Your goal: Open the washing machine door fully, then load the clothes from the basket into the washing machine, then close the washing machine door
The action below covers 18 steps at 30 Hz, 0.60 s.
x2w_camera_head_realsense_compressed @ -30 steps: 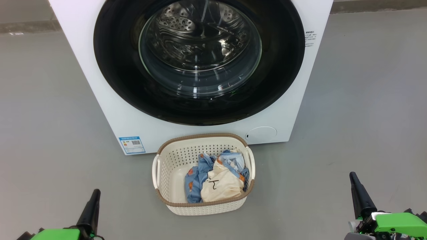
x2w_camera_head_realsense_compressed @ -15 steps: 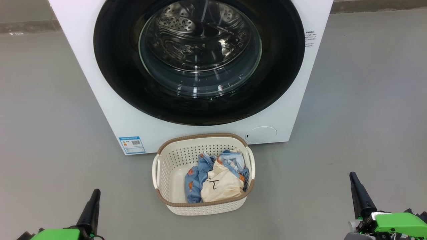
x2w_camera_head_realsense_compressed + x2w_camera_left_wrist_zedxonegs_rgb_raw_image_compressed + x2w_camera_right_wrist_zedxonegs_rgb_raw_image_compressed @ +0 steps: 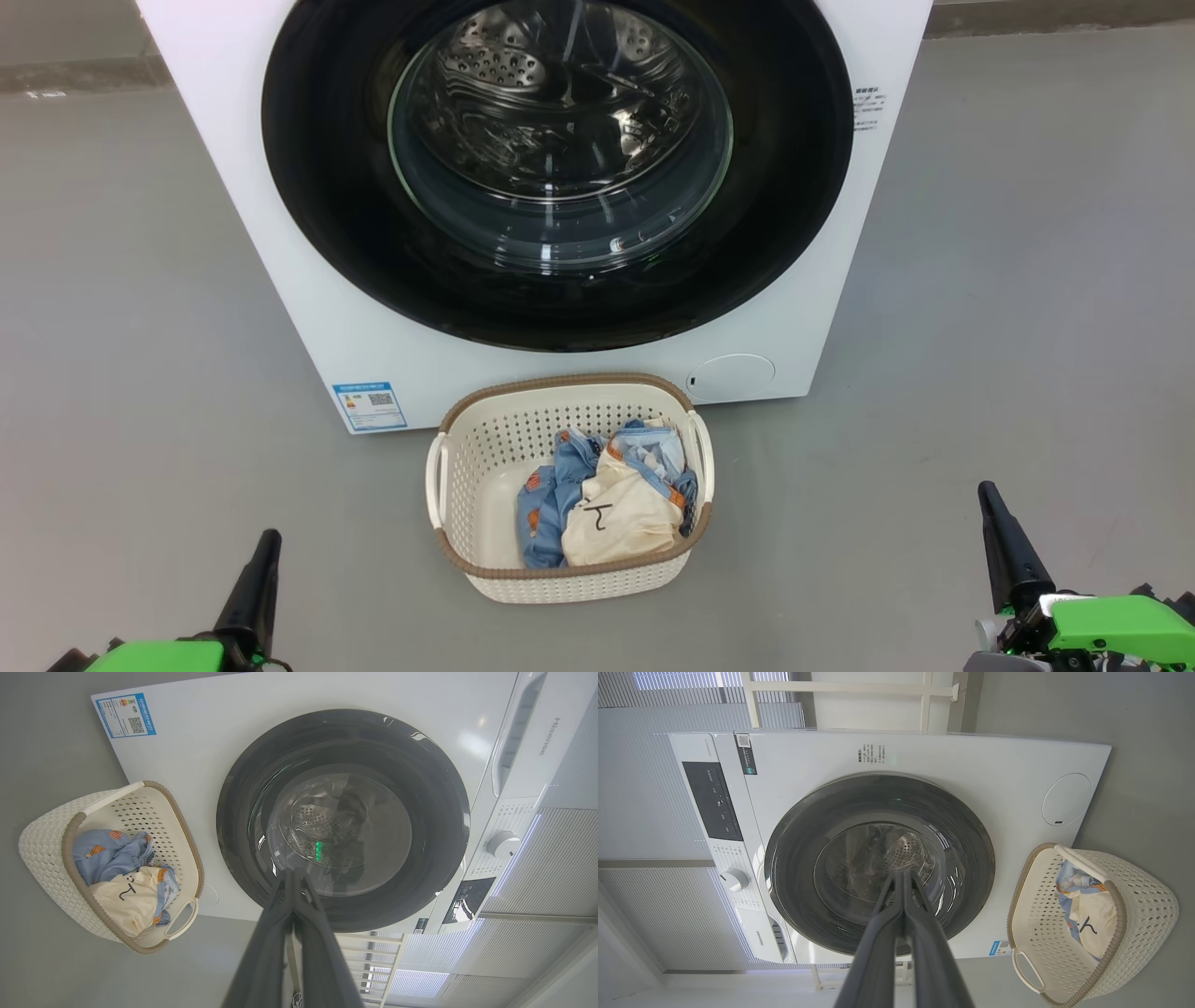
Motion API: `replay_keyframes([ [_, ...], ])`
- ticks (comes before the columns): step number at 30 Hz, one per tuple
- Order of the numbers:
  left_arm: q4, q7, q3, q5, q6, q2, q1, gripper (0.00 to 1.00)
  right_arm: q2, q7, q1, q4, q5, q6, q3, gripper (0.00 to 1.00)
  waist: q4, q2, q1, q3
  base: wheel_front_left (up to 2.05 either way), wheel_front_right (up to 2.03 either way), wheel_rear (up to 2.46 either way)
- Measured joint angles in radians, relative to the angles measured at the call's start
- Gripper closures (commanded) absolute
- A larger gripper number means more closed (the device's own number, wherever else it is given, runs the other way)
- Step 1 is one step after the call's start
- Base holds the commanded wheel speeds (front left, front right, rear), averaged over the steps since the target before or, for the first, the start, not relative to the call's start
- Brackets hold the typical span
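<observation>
The white washing machine (image 3: 280,271) stands ahead, its round black door (image 3: 317,215) flush against the front, glass window at centre. Before it on the floor sits the cream basket (image 3: 485,439) holding the clothes (image 3: 597,509), light blue and cream pieces. My left gripper (image 3: 268,539) is shut at the lower left, well short of the basket. At the lower right my right gripper (image 3: 986,493) is shut too. Both hold nothing. The wrist views show the door (image 3: 434,812) (image 3: 794,858), the basket (image 3: 46,835) (image 3: 1143,905) and each arm's fingertips pressed together, left gripper (image 3: 293,873), right gripper (image 3: 903,875).
Grey floor (image 3: 121,373) spreads on both sides of the machine. A blue label sticker (image 3: 370,405) and a round flap (image 3: 733,373) mark the machine's lower front. A control panel with a knob (image 3: 502,843) sits on the machine's top band.
</observation>
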Motion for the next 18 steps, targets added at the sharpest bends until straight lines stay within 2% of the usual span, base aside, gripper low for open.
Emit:
replay_keyframes([
  [18, 0.000, 0.000, 0.000, 0.000, 0.000, 0.000, 0.000, 1.00, 0.000, 0.000, 0.000, 0.000, 0.000, 0.000, 0.000, 1.00, 0.000, 0.0000, 0.0000, 0.000, 0.00, 0.00, 0.00],
])
